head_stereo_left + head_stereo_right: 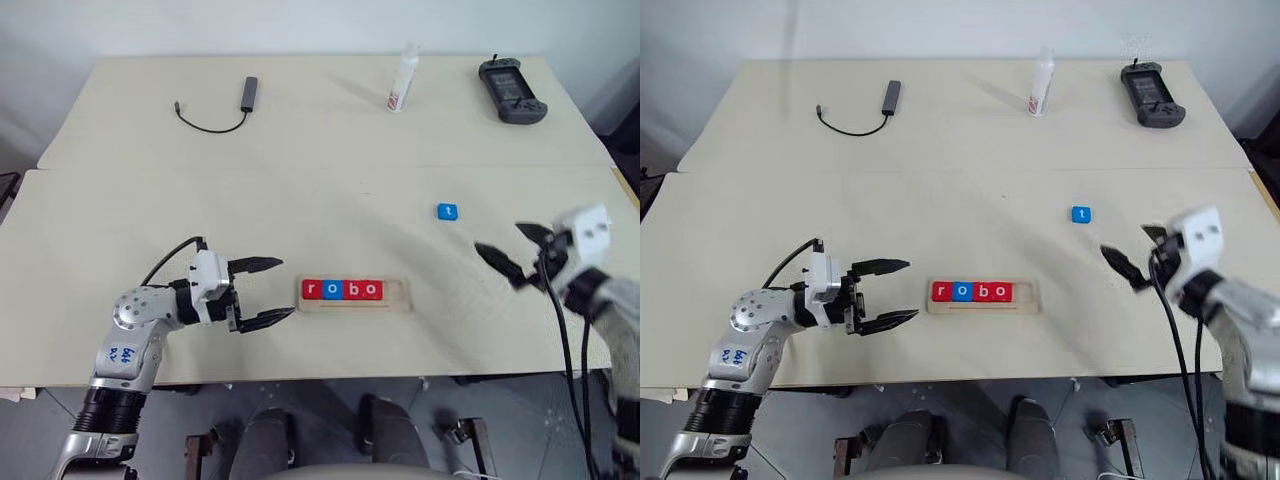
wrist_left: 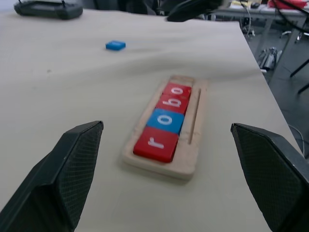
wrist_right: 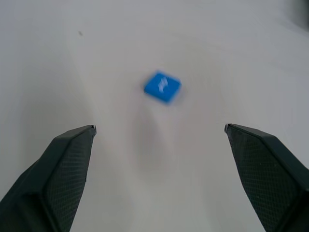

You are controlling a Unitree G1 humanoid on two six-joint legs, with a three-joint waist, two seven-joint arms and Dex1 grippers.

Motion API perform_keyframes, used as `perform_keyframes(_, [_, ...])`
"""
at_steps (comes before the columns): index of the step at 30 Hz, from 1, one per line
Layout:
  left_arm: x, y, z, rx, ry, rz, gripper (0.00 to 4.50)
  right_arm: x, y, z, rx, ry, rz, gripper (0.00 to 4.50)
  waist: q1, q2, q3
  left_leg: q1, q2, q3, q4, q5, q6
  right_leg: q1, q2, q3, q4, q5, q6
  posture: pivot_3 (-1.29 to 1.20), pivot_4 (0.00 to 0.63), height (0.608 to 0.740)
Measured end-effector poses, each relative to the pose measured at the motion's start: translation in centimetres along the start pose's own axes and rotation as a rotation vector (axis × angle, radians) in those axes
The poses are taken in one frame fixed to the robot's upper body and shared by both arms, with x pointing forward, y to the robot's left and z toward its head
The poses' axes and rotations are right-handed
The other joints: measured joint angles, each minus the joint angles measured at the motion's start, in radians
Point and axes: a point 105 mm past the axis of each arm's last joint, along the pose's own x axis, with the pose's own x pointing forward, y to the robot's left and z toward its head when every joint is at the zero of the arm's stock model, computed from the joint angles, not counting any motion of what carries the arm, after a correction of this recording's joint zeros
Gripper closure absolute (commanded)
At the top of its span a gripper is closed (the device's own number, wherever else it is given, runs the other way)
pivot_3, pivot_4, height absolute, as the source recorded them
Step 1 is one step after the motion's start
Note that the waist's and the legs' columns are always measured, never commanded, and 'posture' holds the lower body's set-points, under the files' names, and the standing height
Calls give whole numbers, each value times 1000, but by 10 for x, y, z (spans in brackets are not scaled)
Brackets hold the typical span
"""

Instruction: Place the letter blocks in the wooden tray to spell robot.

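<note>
The wooden tray lies near the table's front edge with four letter blocks in it reading r, o, b, o: red, blue, red, red. Its right end slot is bare. A blue t block lies alone on the table, behind and to the right of the tray. My left gripper stands open just left of the tray, fingers pointing at it, empty. Open and empty too, my right gripper hovers to the right of the tray, in front of the t block.
At the far side of the table lie a black cable with a dongle, a white bottle and a black handheld controller. A seam runs across the tabletop between them and the tray.
</note>
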Motion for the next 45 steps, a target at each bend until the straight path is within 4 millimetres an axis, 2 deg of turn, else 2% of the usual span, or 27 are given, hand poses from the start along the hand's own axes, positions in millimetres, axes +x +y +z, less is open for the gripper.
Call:
perform_keyframes(5, [4, 1, 1, 1, -14, 24, 0, 50, -5, 1, 86, 163, -41, 26, -2, 0, 0, -2, -1, 0, 0, 0, 0, -1, 0, -1, -1, 0, 0, 0, 150, 740])
perform_keyframes(7, [3, -1, 0, -2, -13, 31, 0, 62, -7, 0, 97, 200, -69, 26, -1, 0, 0, -2, -1, -1, -1, 0, 0, -1, 0, -2, -1, 0, 0, 0, 150, 740])
perform_keyframes(11, [3, -3, 1, 2, -16, 46, 0, 80, -7, -15, 138, 258, -130, 26, -3, 0, 0, -3, -1, -1, -2, 0, 0, -1, 0, -2, -2, 0, 0, 0, 150, 740])
perform_keyframes(14, [3, -3, 1, 2, -16, 58, 0, 88, -4, -14, 153, 246, -144, 644, -9, 0, 0, -2, -1, -1, -1, 0, 0, -1, 0, -2, -1, 0, 0, 0, 150, 740])
perform_keyframes(19, [3, -4, 4, 12, -20, 65, 0, 93, 4, -12, 173, 216, -159, 2397, -18, 0, 0, -2, 0, -1, -1, 0, -1, 0, 0, -2, -1, 0, 0, 0, 150, 740])
perform_keyframes(20, [3, -4, 4, 12, -20, 65, 0, 92, 5, -12, 175, 211, -160, 2636, -18, 0, 0, -2, 0, -1, -1, 0, -1, -1, 0, -2, -1, 0, 0, 0, 150, 740])
perform_keyframes(21, [3, -4, 4, 12, -20, 65, 0, 92, 5, -13, 177, 207, -162, 2636, -19, 0, 0, -2, 0, -1, -1, 0, -1, -1, 0, -2, -1, 0, 0, 0, 150, 740])
perform_keyframes(25, [8, -6, 4, 8, -31, 49, 0, 82, 6, -16, 183, 195, -175, 2636, -18, 0, 0, -3, 0, -1, -1, 0, -1, -1, 0, -2, -1, 0, 0, 0, 150, 740])
perform_keyframes(30, [21, -2, 10, 29, -71, 18, 0, 47, 17, -19, 200, 181, -186, 2636, -2, 1, 0, -3, 0, -1, -1, 0, -1, -1, 0, -2, -1, 0, 0, 0, 150, 740])
perform_keyframes(34, [23, 4, 10, 33, -80, 13, 0, 9, 39, -27, 203, 185, -194, 2636, 3, 1, 0, -3, -1, -1, -1, 0, -1, -1, 0, -2, -2, 0, 0, 0, 150, 740])
perform_keyframes(36, [25, 5, 9, 31, -81, -5, 0, -10, 55, -37, 217, 196, -201, 2636, 4, 1, 0, -3, -1, -1, -2, 0, -1, -1, 0, -2, -2, 0, 0, 0, 150, 740])
perform_keyframes(41, [30, 9, 8, 40, -81, -33, 0, -28, 88, -60, 283, 230, -190, 2636, -1, 1, -1, -2, -1, 0, -1, 0, -1, -1, 0, -1, -1, 0, 0, 0, 150, 740])
perform_keyframes(44, [32, 11, 9, 44, -84, -41, 0, -29, 93, -59, 303, 216, -199, 2009, -3, 1, -1, -1, -1, 0, -1, 0, -1, -1, 0, 0, -1, 0, 0, 0, 150, 740])
perform_keyframes(45, [32, 11, 9, 43, -83, -43, 0, -28, 95, -59, 321, 207, -195, 1670, -2, 1, -1, -1, -1, 0, -2, 0, -1, -1, 0, -1, -1, 0, 0, 0, 150, 740])
